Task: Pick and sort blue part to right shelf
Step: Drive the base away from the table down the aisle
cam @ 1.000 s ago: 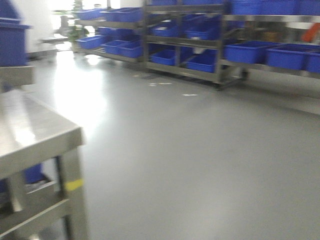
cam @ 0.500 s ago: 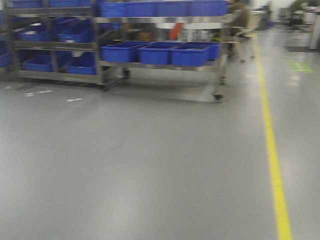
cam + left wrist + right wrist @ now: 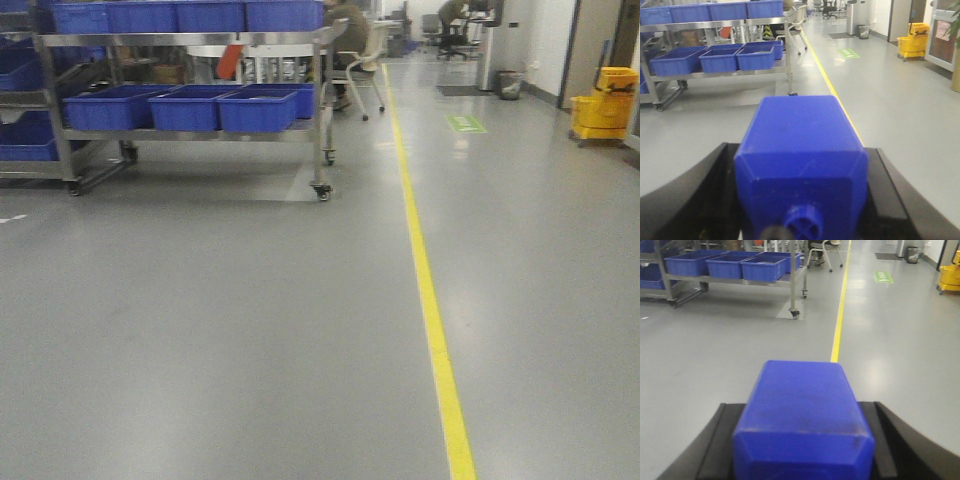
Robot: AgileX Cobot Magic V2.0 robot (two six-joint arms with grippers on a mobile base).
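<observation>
In the right wrist view my right gripper (image 3: 800, 404) is shut on the blue part (image 3: 802, 385), a solid blue block with sloped shoulders. Its cap is cut off by the bottom edge. In the left wrist view my left gripper (image 3: 800, 147) is shut on a similar blue block (image 3: 800, 125) with a small round knob (image 3: 802, 222) facing the camera. Black fingers (image 3: 715, 190) press both its sides. A wheeled steel shelf (image 3: 190, 130) carrying blue bins stands at the far left. I cannot tell whether it is the right shelf. Neither arm shows in the front view.
A yellow floor line (image 3: 430, 300) runs away across the grey floor. A yellow mop bucket (image 3: 603, 102) stands at the far right by the wall. A seated person on a chair (image 3: 350, 40) is behind the shelf's end. More blue bins (image 3: 25, 140) sit lower left.
The front view has swung right. The steel table left the frame, the shelving slid to the left, and the yellow line and mop bucket came into sight.
</observation>
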